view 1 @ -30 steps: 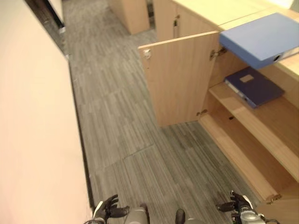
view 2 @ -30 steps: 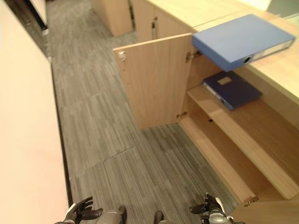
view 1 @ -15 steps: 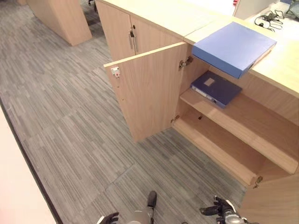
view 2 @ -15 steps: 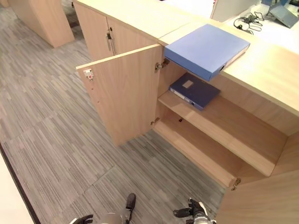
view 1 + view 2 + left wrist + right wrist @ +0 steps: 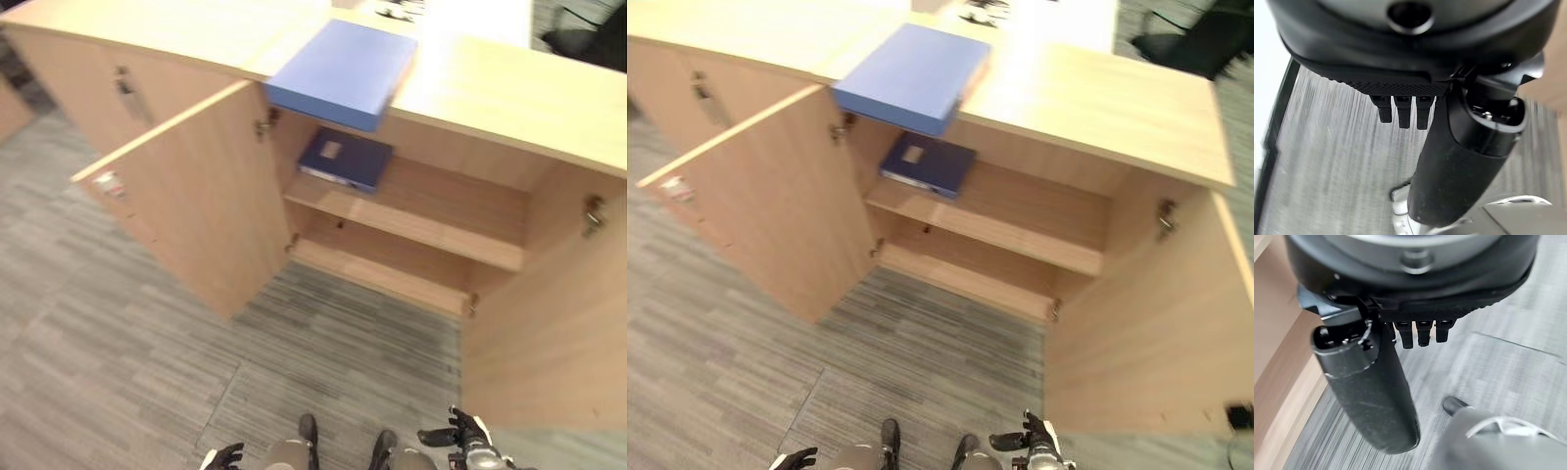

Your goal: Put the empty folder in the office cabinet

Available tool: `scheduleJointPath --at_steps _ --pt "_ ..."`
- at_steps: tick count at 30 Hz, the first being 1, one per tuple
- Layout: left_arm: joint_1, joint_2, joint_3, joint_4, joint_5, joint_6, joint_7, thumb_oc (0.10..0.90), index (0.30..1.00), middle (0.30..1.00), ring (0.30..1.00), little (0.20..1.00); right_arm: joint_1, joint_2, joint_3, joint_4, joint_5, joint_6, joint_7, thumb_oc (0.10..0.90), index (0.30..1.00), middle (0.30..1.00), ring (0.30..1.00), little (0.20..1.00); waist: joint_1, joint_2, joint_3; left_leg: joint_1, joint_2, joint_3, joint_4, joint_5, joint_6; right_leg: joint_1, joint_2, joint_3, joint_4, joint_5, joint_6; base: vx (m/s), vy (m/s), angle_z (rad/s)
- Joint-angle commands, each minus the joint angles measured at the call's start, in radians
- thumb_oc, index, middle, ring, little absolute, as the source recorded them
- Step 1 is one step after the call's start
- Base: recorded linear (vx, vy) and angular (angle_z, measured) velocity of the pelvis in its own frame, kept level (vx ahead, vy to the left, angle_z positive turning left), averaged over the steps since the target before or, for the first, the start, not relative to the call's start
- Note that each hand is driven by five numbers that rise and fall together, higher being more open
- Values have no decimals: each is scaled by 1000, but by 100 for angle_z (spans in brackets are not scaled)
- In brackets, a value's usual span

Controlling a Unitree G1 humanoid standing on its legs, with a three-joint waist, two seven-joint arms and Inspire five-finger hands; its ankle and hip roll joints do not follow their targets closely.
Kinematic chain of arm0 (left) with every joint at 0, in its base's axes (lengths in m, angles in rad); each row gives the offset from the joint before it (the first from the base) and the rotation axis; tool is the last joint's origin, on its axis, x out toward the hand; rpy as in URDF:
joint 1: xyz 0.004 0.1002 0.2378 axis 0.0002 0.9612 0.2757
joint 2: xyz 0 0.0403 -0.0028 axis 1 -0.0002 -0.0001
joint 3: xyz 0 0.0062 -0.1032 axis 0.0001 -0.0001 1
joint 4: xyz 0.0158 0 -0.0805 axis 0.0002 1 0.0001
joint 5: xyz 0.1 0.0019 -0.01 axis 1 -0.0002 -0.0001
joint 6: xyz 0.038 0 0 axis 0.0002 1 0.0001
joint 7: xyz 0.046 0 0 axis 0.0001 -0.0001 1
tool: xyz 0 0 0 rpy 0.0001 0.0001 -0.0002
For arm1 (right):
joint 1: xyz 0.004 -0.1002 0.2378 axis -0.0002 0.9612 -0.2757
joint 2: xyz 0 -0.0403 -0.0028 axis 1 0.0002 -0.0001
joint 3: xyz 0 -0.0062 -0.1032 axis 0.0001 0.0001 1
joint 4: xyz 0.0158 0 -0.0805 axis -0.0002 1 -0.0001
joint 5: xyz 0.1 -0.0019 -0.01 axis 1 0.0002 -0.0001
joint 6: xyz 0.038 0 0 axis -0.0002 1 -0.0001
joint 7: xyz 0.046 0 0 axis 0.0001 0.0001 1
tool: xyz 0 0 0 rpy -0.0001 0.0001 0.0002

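Note:
A light blue folder (image 5: 343,70) lies flat on top of the wooden office cabinet (image 5: 490,93), overhanging its front edge above the open compartment. A dark blue folder (image 5: 345,160) lies on the upper shelf (image 5: 441,211) inside. Both cabinet doors stand open. My left hand (image 5: 223,456) hangs low near the floor with straight fingers (image 5: 1400,110) and holds nothing. My right hand (image 5: 464,439) also hangs low, in front of the right door, its fingers (image 5: 1418,333) straight and empty. Both hands are far from the folders.
The left door (image 5: 186,201) swings out over the grey carpet (image 5: 118,372). The right door (image 5: 549,313) stands open close to my right hand. A bare lower shelf (image 5: 382,274) sits under the upper one. A closed cabinet door (image 5: 88,93) adjoins on the left.
The camera has swung right, so the cabinet now faces me and its right door has come into view. Both hands stay low and empty.

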Motion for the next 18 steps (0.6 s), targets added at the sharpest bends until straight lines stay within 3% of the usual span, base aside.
scheduleJointPath --at_steps 1,2,3,6,11,12,14,15,16,17,18 --pt "24 3 -11 2 62 -9 1 800 900 900 900 900 -16 -33 -36 5 40 -4 -34 800 900 900 900 900 -3 5 17 155 9 -30 -94 -85 -54 -49 -48 30 -162 171 64 164 -103 -60" --pt "25 0 -12 7 74 -9 -2 800 900 900 900 900 -11 -32 -41 11 35 3 -34 800 900 900 900 900 -9 8 19 167 13 -25 -93 -90 -57 -60 -61 32 -188 187 70 342 -50 -47" --pt "-176 109 13 42 69 63 -17 800 900 900 900 900 -5 -57 -11 8 12 24 24 800 900 900 900 900 -63 19 5 223 23 25 -102 -105 -73 -85 -61 45 -219 212 88 338 -51 -53" --pt "-180 111 27 24 44 7 -14 800 900 900 900 900 27 -57 -10 30 2 35 33 800 900 900 900 900 -98 6 -31 293 -14 47 -120 -148 -74 -62 -54 47 -235 227 89 535 -74 -51" --pt "-162 50 8 15 -1 6 -9 800 900 900 900 900 49 -77 -19 114 -28 43 16 800 900 900 900 900 -145 28 -36 325 48 -3 -102 -165 -109 -61 -19 94 -162 213 53 349 -311 12" --pt "-173 29 -14 5 -12 4 -12 800 900 900 900 900 45 -96 -14 121 -35 42 19 800 900 900 900 900 -159 43 -35 302 107 -18 -33 -113 -146 -69 16 98 -97 151 9 336 -454 33" --pt "-190 16 -28 -6 -28 4 -13 800 900 900 900 900 31 -114 -11 113 -27 36 18 800 900 900 900 900 -157 43 -33 270 146 -33 53 -5 -179 -38 58 88 -99 104 -37 355 -466 37" --pt "-190 16 -28 -6 -28 4 -13 800 900 900 900 900 31 -114 -11 113 -27 36 18 800 900 900 900 900 -157 43 -32 271 146 -33 53 -5 -180 -37 58 88 -100 104 -37 238 -298 19" --pt "-194 14 -30 -10 -31 3 -12 800 900 900 900 900 25 -120 -13 110 -21 33 17 800 900 900 900 900 -155 39 -33 264 159 -35 77 42 -193 -14 76 80 -112 93 -48 352 -420 3" --pt "-192 6 -33 -22 -40 3 -15 800 900 900 900 900 20 -127 -15 95 -4 27 19 800 900 900 900 900 -151 28 -41 248 200 -18 154 152 -209 43 113 67 -146 62 -82 453 -537 8" --pt "-190 6 -32 -26 -43 3 -17 800 900 900 900 900 18 -133 -9 88 -4 26 20 800 900 900 900 900 -146 18 -42 229 203 -22 213 179 -212 66 123 68 -164 55 -92 434 -506 14"
